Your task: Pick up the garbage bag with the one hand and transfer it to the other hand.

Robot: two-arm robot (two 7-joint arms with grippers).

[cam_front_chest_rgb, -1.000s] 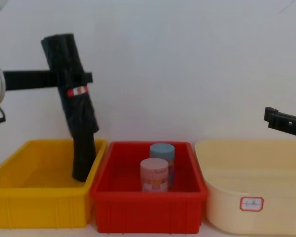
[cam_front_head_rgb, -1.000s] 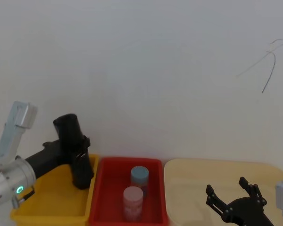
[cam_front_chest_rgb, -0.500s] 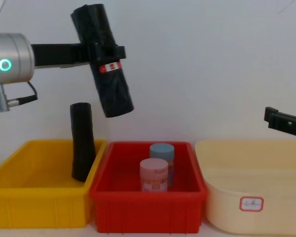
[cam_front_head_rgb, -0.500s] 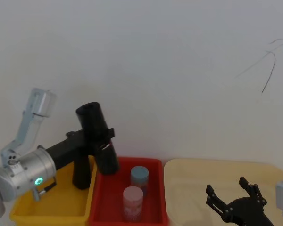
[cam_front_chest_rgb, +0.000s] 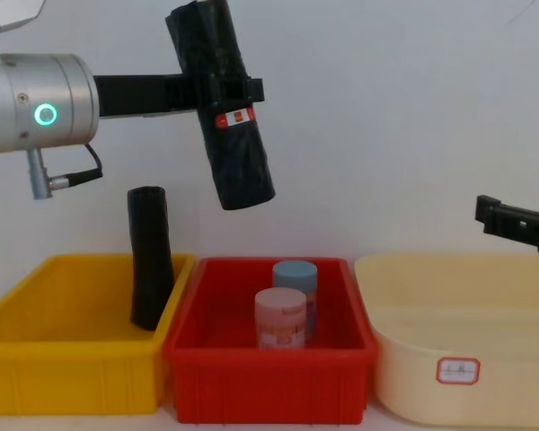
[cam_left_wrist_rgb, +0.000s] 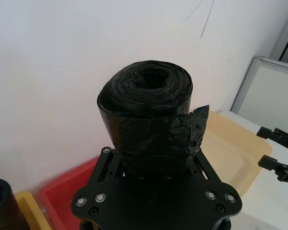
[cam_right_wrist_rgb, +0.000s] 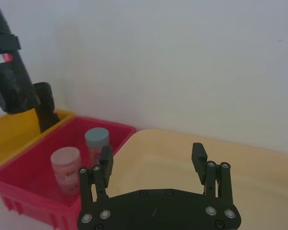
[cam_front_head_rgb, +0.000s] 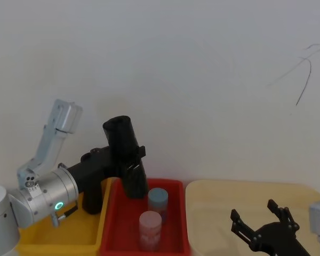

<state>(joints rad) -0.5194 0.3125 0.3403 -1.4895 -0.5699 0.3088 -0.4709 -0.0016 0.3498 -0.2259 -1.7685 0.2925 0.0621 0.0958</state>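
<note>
Upper left in the chest view, the green-ringed black left end effector (cam_front_chest_rgb: 232, 90) grips the glossy black labelled garbage bag (cam_front_chest_rgb: 241, 166) aloft, mid-transfer, and next it likely needs to reach the wide-open black right end effector (cam_front_head_rgb: 254, 213) at the right edge.

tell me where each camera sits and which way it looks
Head: up high, facing down at the red bin; left hand holding the bag, right hand low.
Chest: low, facing the bin's side; both hands.
Left wrist: behind the left hand, facing the bag's end.
Right wrist: behind the open right hand, facing the wall over the cream bin.
Head and chest share bag, bin, hands.
</note>
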